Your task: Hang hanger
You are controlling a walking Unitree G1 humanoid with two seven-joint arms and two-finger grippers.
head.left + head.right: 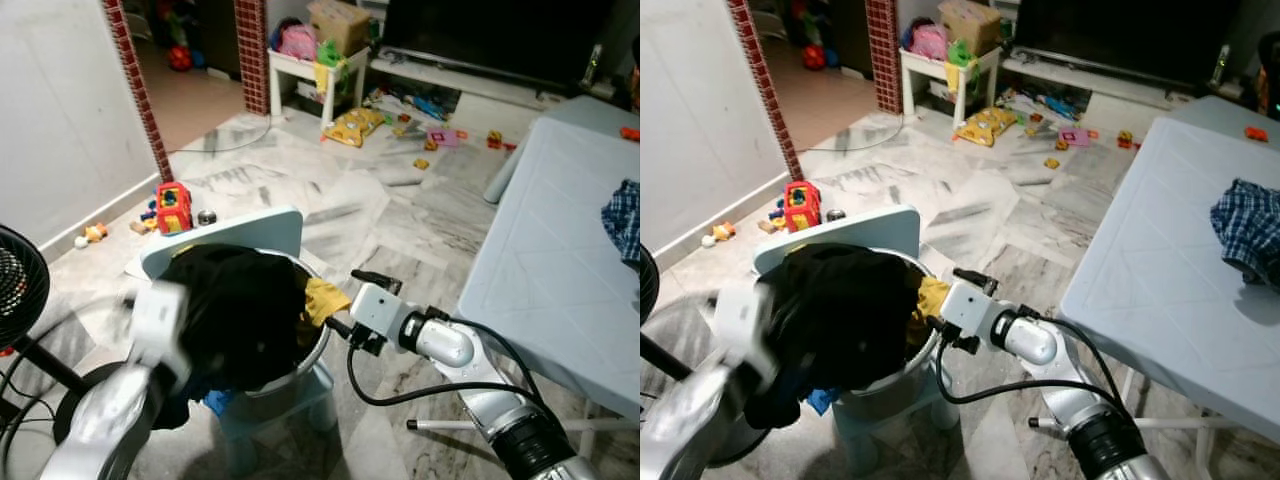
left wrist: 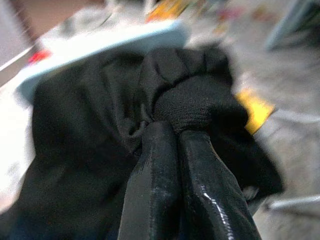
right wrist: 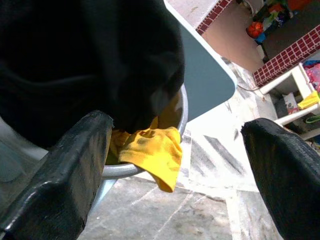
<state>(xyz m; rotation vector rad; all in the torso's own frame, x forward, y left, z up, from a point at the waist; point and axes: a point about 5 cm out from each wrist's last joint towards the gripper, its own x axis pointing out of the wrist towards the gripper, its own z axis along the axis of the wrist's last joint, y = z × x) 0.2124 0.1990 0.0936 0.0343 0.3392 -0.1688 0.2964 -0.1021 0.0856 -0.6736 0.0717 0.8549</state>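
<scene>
Looking down from the left eye view, the camera saw a black garment (image 1: pixel 235 310) heaped over a metal basin (image 1: pixel 318 352) that sat on a small light-blue chair (image 1: pixel 225 238). A yellow cloth (image 1: pixel 325 298) hung over the basin's rim. The left arm (image 1: pixel 120 400), blurred, reached up into the near side of the black cloth, while the right gripper (image 1: pixel 365 300) hovered just beside the yellow cloth, fingers spread. A grey table (image 1: pixel 545 270) stood to the robot's right, with a checked blue cloth (image 1: pixel 625 220) at its edge. Toys (image 1: pixel 172 205) lay scattered across the marble floor (image 1: pixel 330 200), and a black fan (image 1: pixel 20 280) stood at the left edge. No hanger could be made out.

From the right eye view, the same scene appeared, with the checked cloth (image 1: pixel 1245 228) lying plainly on the table.

From the left wrist view, the left gripper (image 2: pixel 177 145) had its two fingers (image 2: pixel 155 180) pressed together, pinching a bunched fold of the black garment (image 2: pixel 100 125).

From the right wrist view, the right gripper's fingers (image 3: pixel 70 170) stood wide apart and held nothing; between them lay the yellow cloth (image 3: pixel 152 152) draped over the basin's rim (image 3: pixel 182 120).
</scene>
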